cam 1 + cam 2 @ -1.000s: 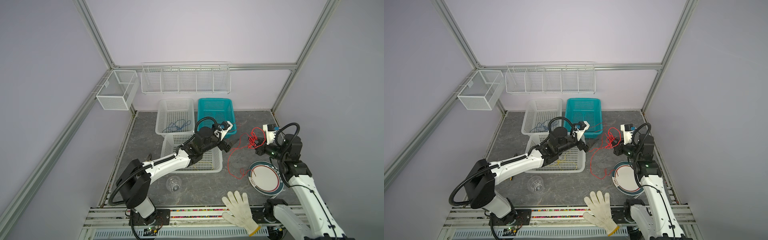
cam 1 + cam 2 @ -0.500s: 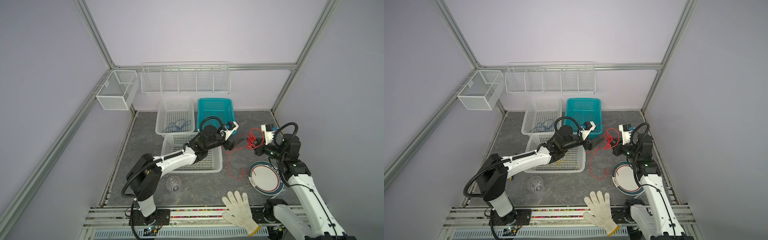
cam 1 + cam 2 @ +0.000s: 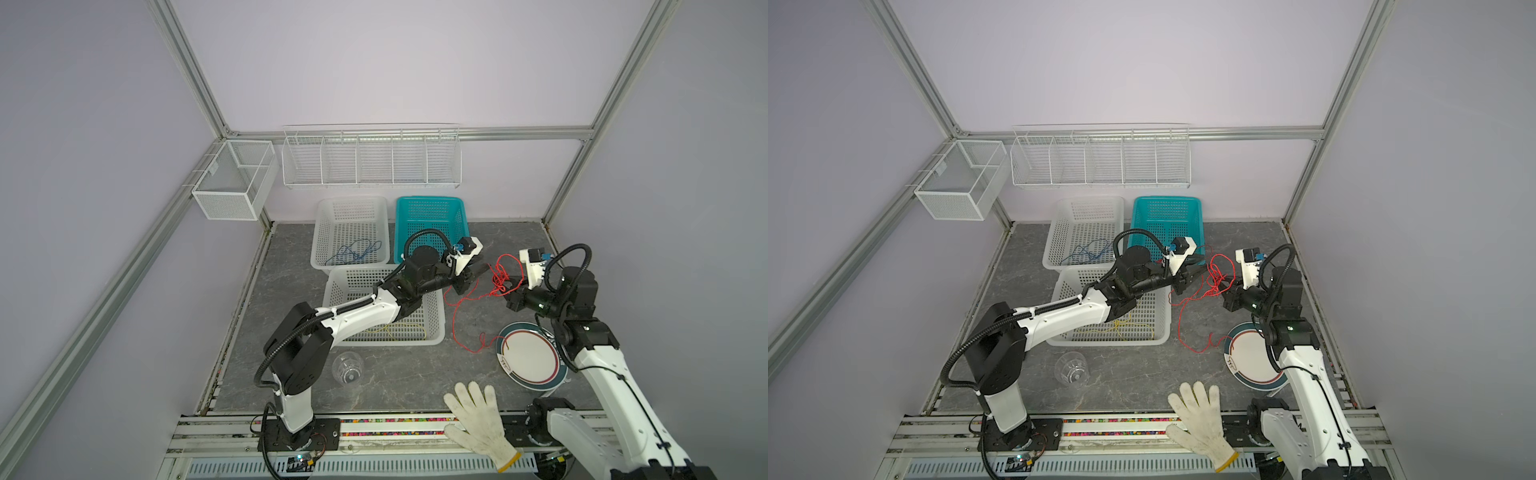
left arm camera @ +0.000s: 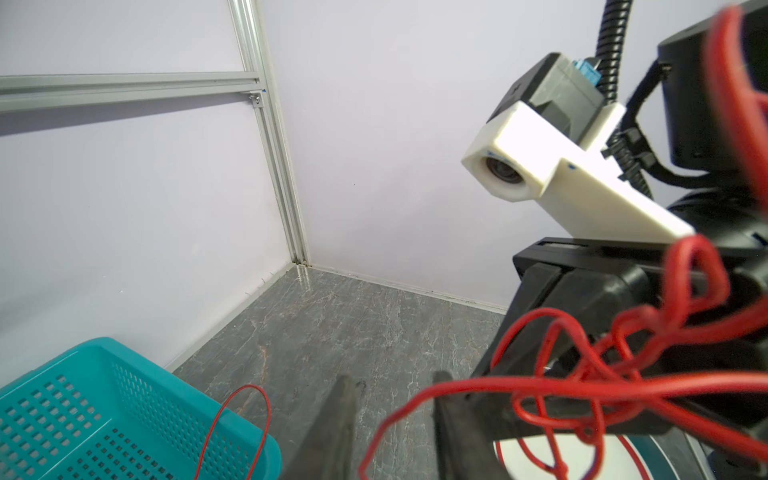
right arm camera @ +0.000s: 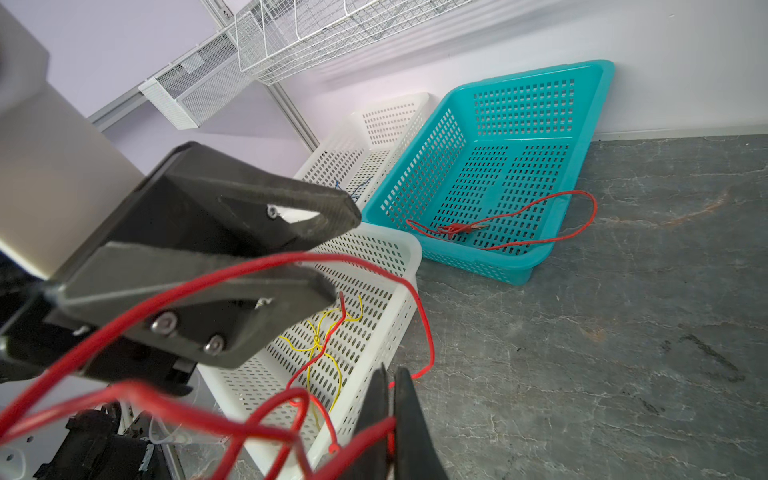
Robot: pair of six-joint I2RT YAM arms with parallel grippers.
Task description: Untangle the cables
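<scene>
Front rail: a white knitted work glove [image 3: 478, 419] lies flat across the edge.
Near floor: a clear plastic cup [image 3: 347, 368] sits to the left, and a round white plate with a teal rim [image 3: 528, 357] to the right.
Near basket: a white perforated plastic basket [image 3: 434, 316] holds a thin yellow cable [image 3: 399, 330], loosely looped.
Right gripper [image 5: 390, 374]: the jaws are pressed together on a strand of the thin red cable [image 3: 500, 272], at the right side of its knot.
Red cable: the knotted bunch hangs in the air between the two grippers. A tail drops to the grey floor and ends on the plate, over its left rim.
Left gripper [image 4: 394, 378]: the jaws stand a narrow gap apart at the knot's left side, with a red strand running through the gap.
Teal basket [image 5: 519, 266]: a red clip-ended lead [image 5: 461, 227] lies inside this perforated plastic basket. One loop hangs over the rim onto the floor.
Far basket: a second white perforated basket [image 3: 351, 201] by the wall holds a thin blue cable [image 3: 353, 251].
</scene>
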